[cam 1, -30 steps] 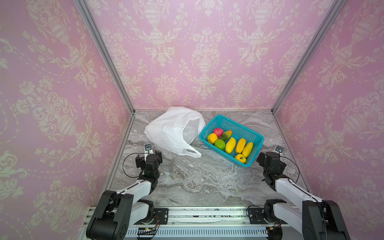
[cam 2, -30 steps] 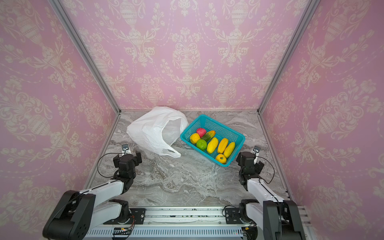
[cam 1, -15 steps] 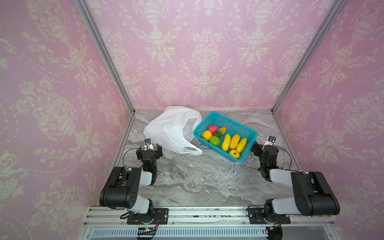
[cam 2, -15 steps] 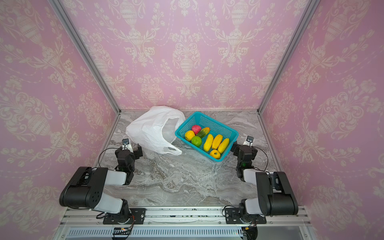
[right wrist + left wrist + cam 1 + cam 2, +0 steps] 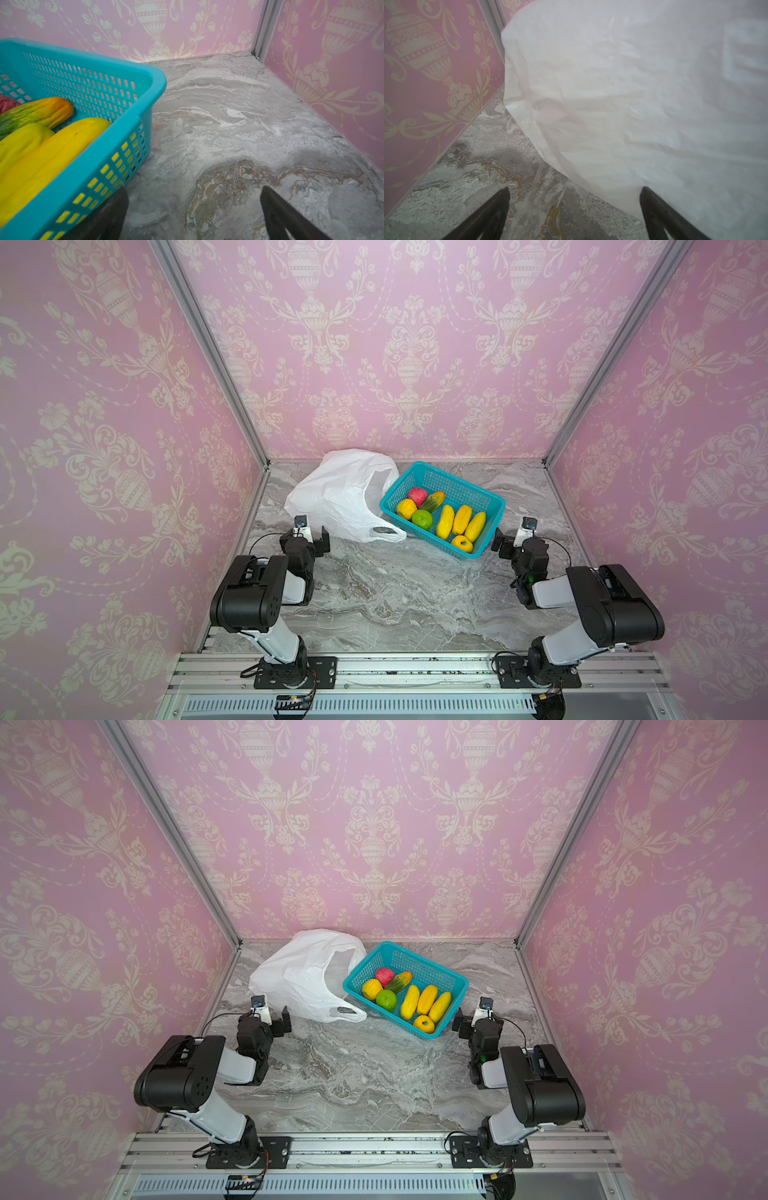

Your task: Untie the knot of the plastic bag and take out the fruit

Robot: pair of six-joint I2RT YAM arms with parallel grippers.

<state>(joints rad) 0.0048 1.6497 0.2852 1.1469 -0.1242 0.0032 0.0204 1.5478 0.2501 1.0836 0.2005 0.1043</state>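
The white plastic bag [image 5: 340, 493] [image 5: 299, 973] lies slack at the back left with its mouth gaping toward the basket. One loop handle [image 5: 384, 533] lies flat on the table, and no knot shows. The fruit [image 5: 446, 520] [image 5: 411, 1000], several pieces, all lies in the teal basket [image 5: 486, 495] [image 5: 451, 977]. My left gripper [image 5: 306, 537] [image 5: 574, 207] stands open just in front of the bag [image 5: 633, 93], whose edge reaches one finger. My right gripper [image 5: 515, 541] [image 5: 193, 209] is open and empty beside the basket's [image 5: 124, 68] near right corner.
Pink patterned walls close in the marble table [image 5: 395, 593] on three sides. Metal corner posts [image 5: 262, 456] stand at the back. Both arms are folded up at the front, over the aluminium rail [image 5: 415, 668].
Both arms have swung their elbows forward, and both grippers sit a little farther back. The basket now appears slightly more to the left and back. Both jaws stayed open.
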